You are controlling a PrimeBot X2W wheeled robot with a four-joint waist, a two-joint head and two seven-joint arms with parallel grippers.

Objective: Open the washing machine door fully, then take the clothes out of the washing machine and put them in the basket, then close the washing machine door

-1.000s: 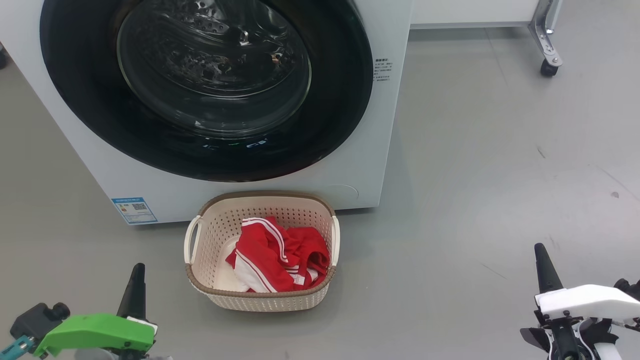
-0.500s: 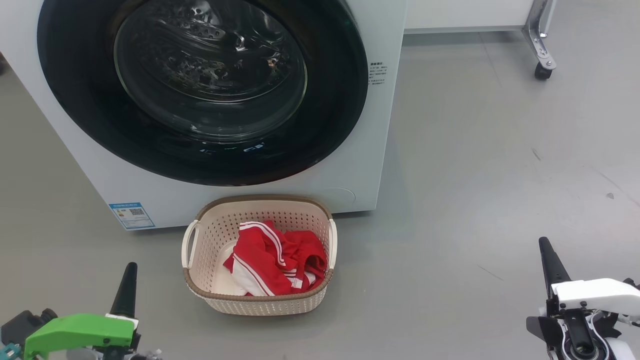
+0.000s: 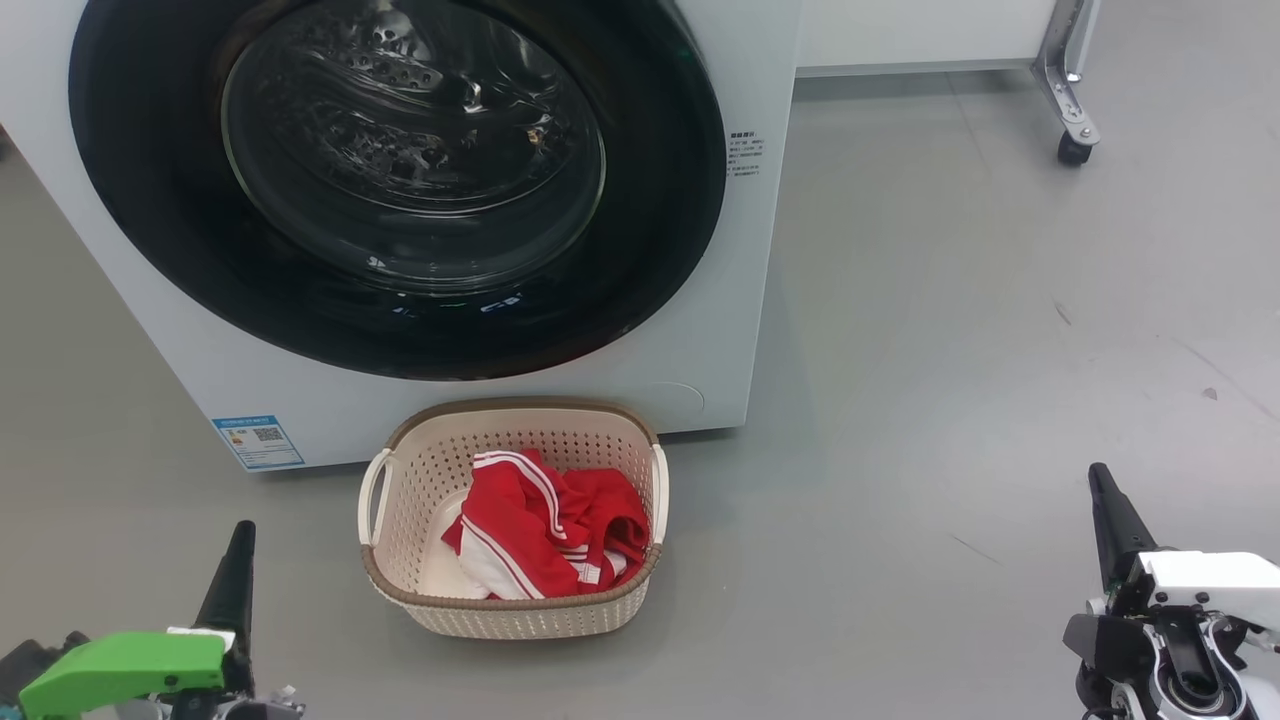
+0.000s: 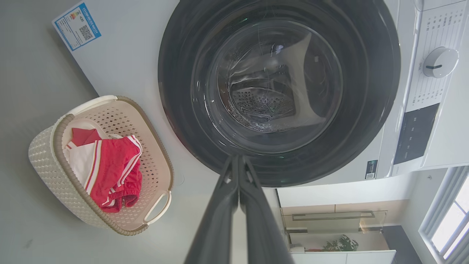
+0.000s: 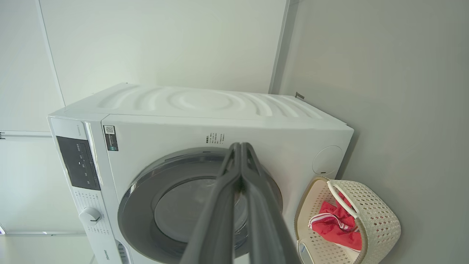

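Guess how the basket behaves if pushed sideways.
The basket probably slides rather than tips: it looks low and wide, on a smooth floor. Likely light: perforated plastic walls, with only crumpled red clothes inside.

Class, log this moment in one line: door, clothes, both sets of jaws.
door: shut | clothes: in basket | left jaws: shut, empty | right jaws: shut, empty

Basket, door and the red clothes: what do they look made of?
Basket: moulded plastic, matte cream, judging by its even punched holes; the brown rim looks woven but is likely plastic too.
Washing machine door: glossy black rim, probably plastic, around a clear bowl that looks like glass, given the reflections.
Clothes: soft fabric, creased and slumped.
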